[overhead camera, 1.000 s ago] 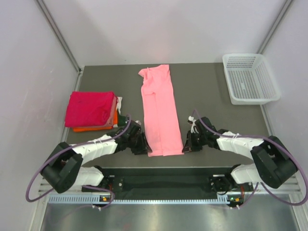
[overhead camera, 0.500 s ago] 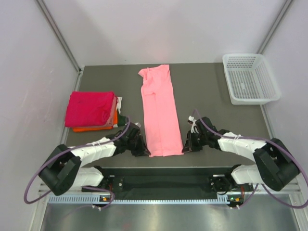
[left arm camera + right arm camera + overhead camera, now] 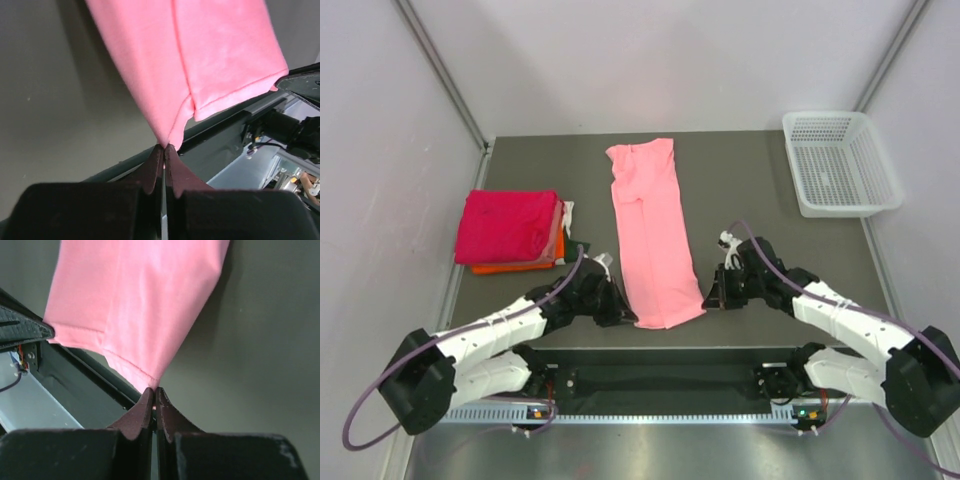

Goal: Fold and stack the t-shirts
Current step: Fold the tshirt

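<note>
A salmon-pink t-shirt [image 3: 652, 232] lies folded into a long strip down the middle of the table. My left gripper [image 3: 631, 320] is shut on its near left corner [image 3: 167, 137]. The right gripper [image 3: 708, 303] is shut on the near right corner [image 3: 150, 380]. Both corners hang lifted off the table, the near hem sagging between them. At the left a magenta-red folded t-shirt [image 3: 508, 224] rests on an orange one [image 3: 510, 266].
A white mesh basket [image 3: 838, 162] stands at the back right corner. The dark table [image 3: 750, 190] ends at a black front rail just below the grippers. Grey walls close in on both sides.
The left gripper closed on the near left corner of the pink t-shirt. Both grippers have lifted the near hem, which now sits a little nearer the front edge.
</note>
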Robot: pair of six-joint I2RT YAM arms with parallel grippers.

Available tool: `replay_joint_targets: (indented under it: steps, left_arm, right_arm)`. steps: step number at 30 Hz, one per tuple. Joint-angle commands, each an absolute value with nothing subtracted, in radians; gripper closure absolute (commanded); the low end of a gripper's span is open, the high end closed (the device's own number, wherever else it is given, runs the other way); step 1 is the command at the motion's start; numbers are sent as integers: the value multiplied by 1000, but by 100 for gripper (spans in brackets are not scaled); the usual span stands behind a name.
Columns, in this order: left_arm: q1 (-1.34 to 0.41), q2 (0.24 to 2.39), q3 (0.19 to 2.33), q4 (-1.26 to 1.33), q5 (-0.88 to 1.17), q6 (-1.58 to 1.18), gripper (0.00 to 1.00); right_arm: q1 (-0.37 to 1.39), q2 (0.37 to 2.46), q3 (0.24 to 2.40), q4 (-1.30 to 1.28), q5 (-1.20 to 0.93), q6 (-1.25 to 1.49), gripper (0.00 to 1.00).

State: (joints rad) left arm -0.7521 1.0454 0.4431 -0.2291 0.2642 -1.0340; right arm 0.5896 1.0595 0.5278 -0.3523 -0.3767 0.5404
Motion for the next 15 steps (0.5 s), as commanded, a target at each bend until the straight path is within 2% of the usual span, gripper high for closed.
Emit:
replay_joint_targets:
  steps: [1,7,15]
  left_arm:
    - [-717,1057,544,-282,285,-1043,100]
    - [-513,1137,644,-236,411,-990,100]
    - [-290,1382,822,-193,540,-904,100]
  right_arm:
    - [568,1089,662,-371,-350,512,100]
    - [509,1256,831,-351,-386,479,100]
    - [397,1541,1070,-351,-442,433,100]
